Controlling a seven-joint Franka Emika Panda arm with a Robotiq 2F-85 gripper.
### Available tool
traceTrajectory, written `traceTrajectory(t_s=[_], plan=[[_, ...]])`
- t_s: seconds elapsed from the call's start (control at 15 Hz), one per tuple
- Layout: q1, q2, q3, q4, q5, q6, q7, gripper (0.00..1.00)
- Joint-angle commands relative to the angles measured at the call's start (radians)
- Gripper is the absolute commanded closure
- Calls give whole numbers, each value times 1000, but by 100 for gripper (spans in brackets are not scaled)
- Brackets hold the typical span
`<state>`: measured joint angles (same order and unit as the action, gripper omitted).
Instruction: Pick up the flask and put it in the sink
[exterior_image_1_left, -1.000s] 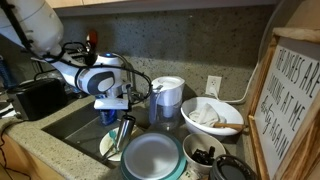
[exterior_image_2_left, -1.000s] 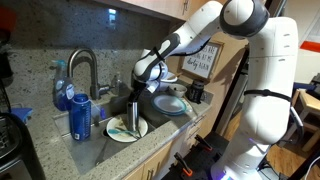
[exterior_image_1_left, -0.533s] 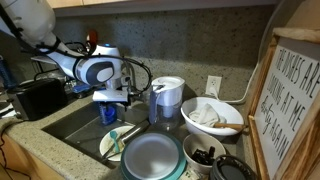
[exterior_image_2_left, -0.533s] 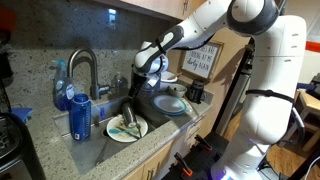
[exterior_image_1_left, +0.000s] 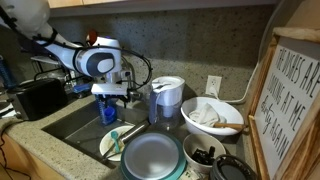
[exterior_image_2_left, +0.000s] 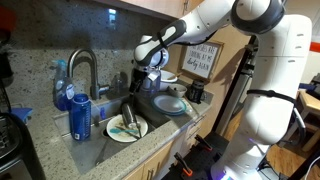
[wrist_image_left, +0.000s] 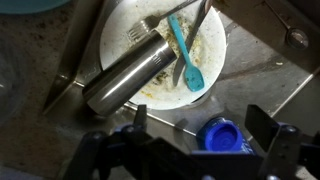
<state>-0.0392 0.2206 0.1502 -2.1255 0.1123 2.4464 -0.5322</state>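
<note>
My pincer (wrist_image_left: 200, 128) hangs spread and empty over the sink (wrist_image_left: 30, 70). Below it, the steel flask (wrist_image_left: 130, 72) lies on its side across a dirty white plate (wrist_image_left: 212, 45), beside a teal spoon (wrist_image_left: 183, 50).

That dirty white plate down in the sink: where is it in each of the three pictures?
Exterior view: white plate low, left of centre, beside the stacked dishes.
Exterior view: plate centre, right of the faucet.
Wrist view: plate top centre.
Shared landmark: the teal spoon lying on it.
</note>
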Motion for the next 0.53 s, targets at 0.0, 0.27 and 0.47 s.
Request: traceTrajectory(t_s=[0.0, 0.27, 0.47], plan=[[20, -50, -36, 28, -60, -113, 90, 0], [27, -80, -57, 52, -84, -214, 147, 0], [27, -98, -67, 68, -76, -277, 170, 0]])
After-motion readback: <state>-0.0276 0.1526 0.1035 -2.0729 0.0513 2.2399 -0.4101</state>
